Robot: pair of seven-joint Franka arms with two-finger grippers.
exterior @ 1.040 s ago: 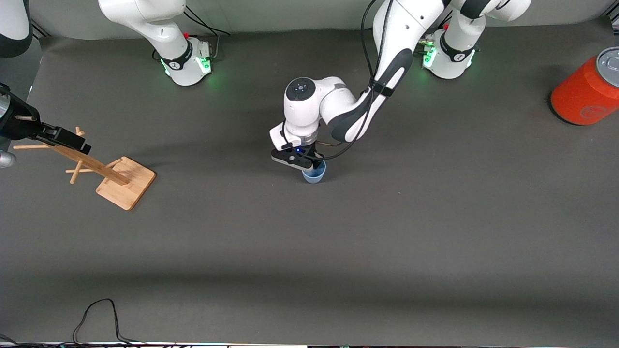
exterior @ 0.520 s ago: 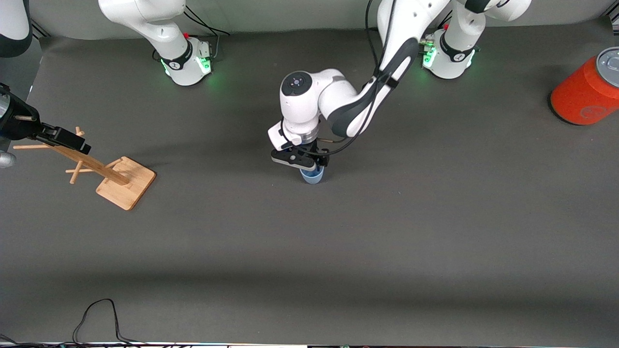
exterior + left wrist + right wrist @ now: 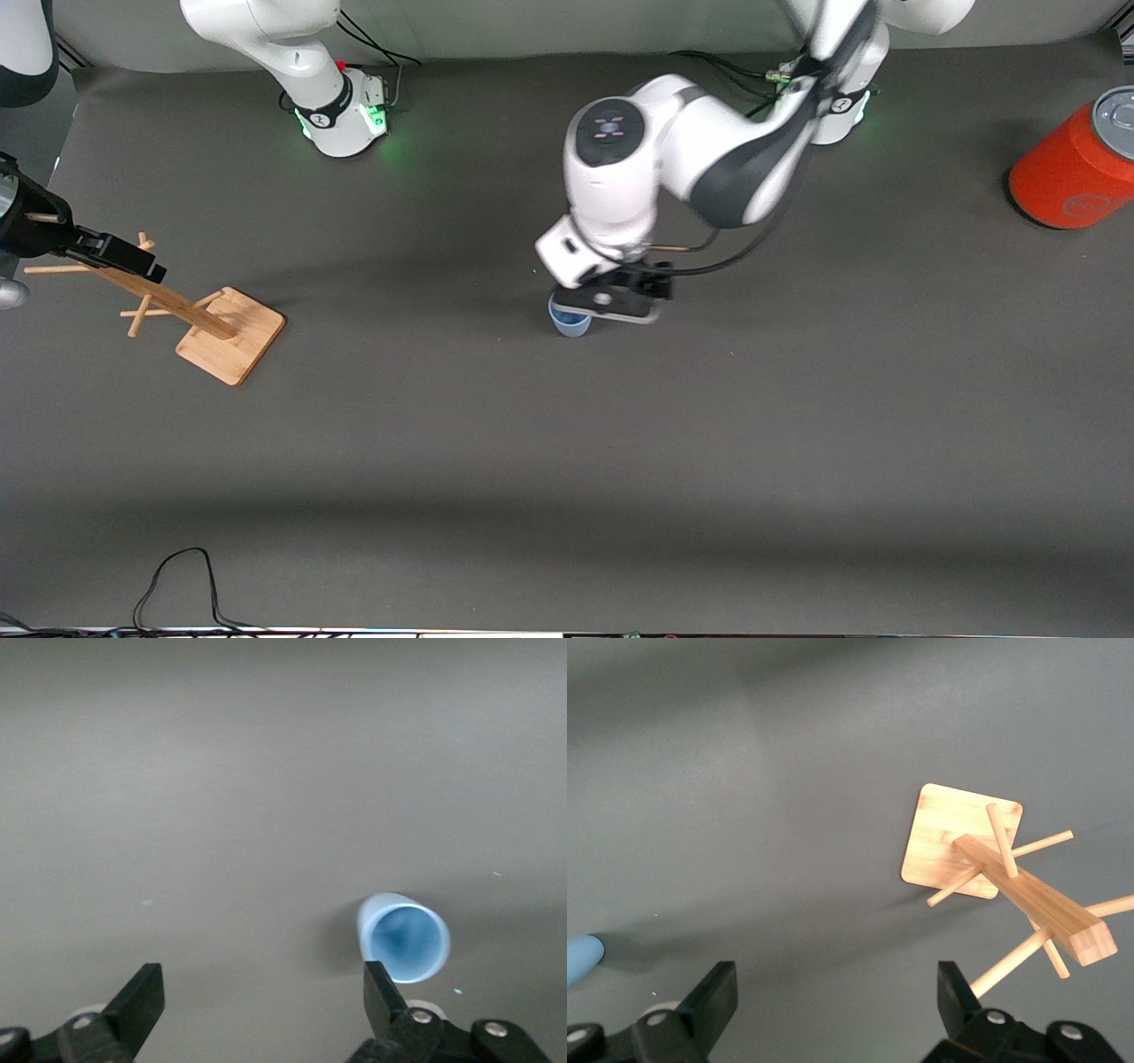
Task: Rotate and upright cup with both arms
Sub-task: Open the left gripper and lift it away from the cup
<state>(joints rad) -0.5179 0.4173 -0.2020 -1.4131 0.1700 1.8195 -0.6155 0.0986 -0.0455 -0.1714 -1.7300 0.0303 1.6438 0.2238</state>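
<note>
The pale-blue cup [image 3: 570, 323] stands upright on the grey mat in the middle of the table, mouth up. In the left wrist view the cup [image 3: 404, 941] shows its open mouth and sits just outside one finger [image 3: 379, 990]. My left gripper [image 3: 609, 307] hangs well above the cup, shifted toward the left arm's end. The left gripper [image 3: 261, 997] is open with only bare mat between its fingers. My right gripper [image 3: 131, 258] waits open over the wooden peg rack at the right arm's end. That right gripper [image 3: 833, 997] holds nothing, and the cup [image 3: 579, 959] shows at the edge of its view.
The wooden peg rack [image 3: 232, 335] stands on its square base [image 3: 961, 842] at the right arm's end. A large orange can [image 3: 1074, 168] stands at the left arm's end. A black cable [image 3: 177, 580] loops at the table edge nearest the front camera.
My left gripper has opened and let go of the cup, then risen and shifted toward the left arm's end. The cup stays upright where it was. The right arm has not moved.
</note>
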